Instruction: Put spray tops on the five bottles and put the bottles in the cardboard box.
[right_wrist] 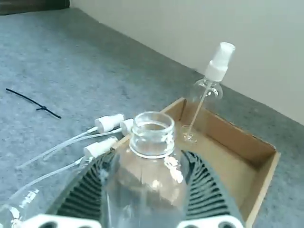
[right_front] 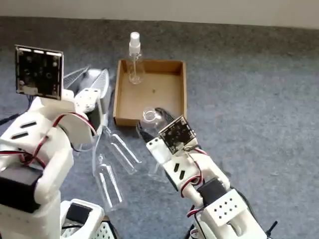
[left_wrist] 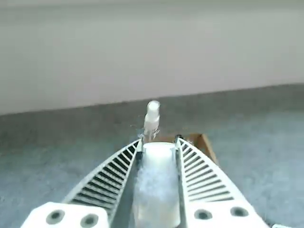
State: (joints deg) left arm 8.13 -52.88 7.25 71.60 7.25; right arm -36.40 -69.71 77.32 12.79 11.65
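Note:
A clear bottle with a white spray top [right_front: 134, 59] stands in the far left corner of the cardboard box [right_front: 169, 94]; the same bottle [right_wrist: 207, 83] and box [right_wrist: 247, 147] appear in the right wrist view. My right gripper [right_front: 152, 125] is shut on an upright clear bottle [right_wrist: 152, 137] with an open neck, just in front of the box's near wall. My left gripper [left_wrist: 157, 141] is left of the box, shut on a white spray top [left_wrist: 156, 185]. Loose spray tops [right_wrist: 110, 122] lie on the carpet.
Two uncapped clear bottles [right_front: 120, 149] [right_front: 107, 183] lie on the grey carpet between the arms. A black tie [right_wrist: 37, 105] lies farther out on the carpet. Right of the box the carpet is bare.

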